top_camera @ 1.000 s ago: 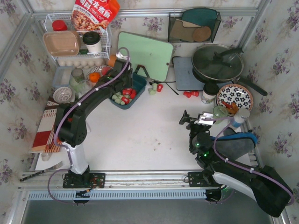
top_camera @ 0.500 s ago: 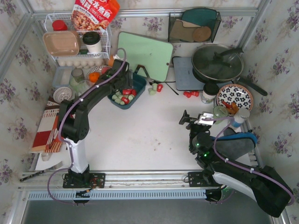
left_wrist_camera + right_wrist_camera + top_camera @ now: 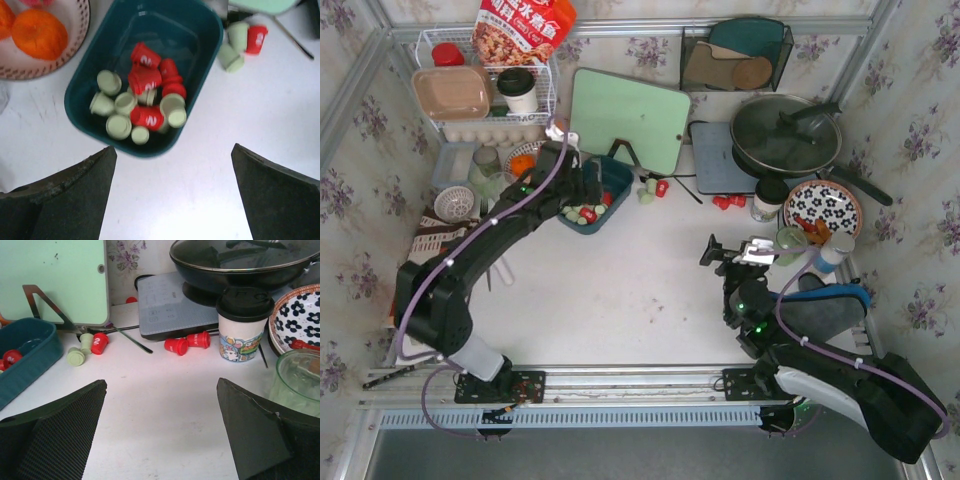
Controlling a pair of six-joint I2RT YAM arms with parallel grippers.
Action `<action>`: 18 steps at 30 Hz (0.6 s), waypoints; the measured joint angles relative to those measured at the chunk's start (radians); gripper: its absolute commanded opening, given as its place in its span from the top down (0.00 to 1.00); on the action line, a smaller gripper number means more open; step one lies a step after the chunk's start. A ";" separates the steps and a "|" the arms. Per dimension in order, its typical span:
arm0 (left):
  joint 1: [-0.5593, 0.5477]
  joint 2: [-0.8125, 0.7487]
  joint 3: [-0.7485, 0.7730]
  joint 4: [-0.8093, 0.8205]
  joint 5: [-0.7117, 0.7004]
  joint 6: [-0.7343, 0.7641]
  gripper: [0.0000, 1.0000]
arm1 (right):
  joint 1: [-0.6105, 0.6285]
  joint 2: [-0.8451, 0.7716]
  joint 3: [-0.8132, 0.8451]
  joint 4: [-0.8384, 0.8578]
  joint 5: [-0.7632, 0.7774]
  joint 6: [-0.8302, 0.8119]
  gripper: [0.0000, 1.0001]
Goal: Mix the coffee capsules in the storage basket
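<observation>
On my desk point(image 3: 630, 290), the basket point(image 3: 82, 92) sits just ahead of my left claw point(image 3: 172, 147), which stands wide apart; my right claw point(image 3: 161, 382), well off, gapes too. Inside lie capsules point(image 3: 145, 95), red and green, heaped. Loose capsules point(image 3: 242, 40) rest just outside, oranges point(image 3: 39, 32) beside.

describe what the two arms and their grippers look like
Both the left arm and the right arm are black jointed links with a white segment near the base, and a lavender cable runs along each. Small green lights glow on the right arm. The left gripper and right gripper have broad, dark wedge-shaped fingers; the right's show a fine mesh texture.
</observation>
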 measured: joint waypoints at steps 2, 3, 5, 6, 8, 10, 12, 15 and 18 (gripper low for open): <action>-0.018 -0.060 -0.059 0.001 -0.007 0.002 0.01 | 0.000 0.001 0.007 -0.014 -0.009 0.014 0.00; -0.027 -0.088 -0.095 -0.002 -0.008 0.003 0.01 | 0.000 0.004 0.014 -0.027 -0.012 0.024 0.00; -0.042 -0.135 -0.167 -0.007 -0.008 0.003 0.01 | 0.000 0.017 0.037 -0.059 -0.018 0.042 0.00; -0.048 -0.159 -0.205 -0.010 -0.007 0.003 0.01 | 0.000 0.026 0.054 -0.079 -0.024 0.051 0.00; -0.060 -0.209 -0.278 -0.013 -0.005 0.003 0.01 | 0.000 0.047 0.082 -0.115 -0.038 0.071 0.00; -0.068 -0.268 -0.342 -0.009 -0.005 0.002 0.01 | 0.000 0.069 0.101 -0.145 -0.042 0.088 0.00; -0.077 -0.335 -0.421 0.020 -0.010 0.000 0.01 | 0.000 0.091 0.113 -0.166 -0.063 0.090 0.00; -0.086 -0.402 -0.534 0.060 -0.013 0.000 0.01 | -0.001 0.129 0.121 -0.175 -0.069 0.096 0.00; -0.096 -0.449 -0.621 0.095 -0.013 0.001 0.01 | -0.014 0.184 0.140 -0.184 -0.090 0.096 0.00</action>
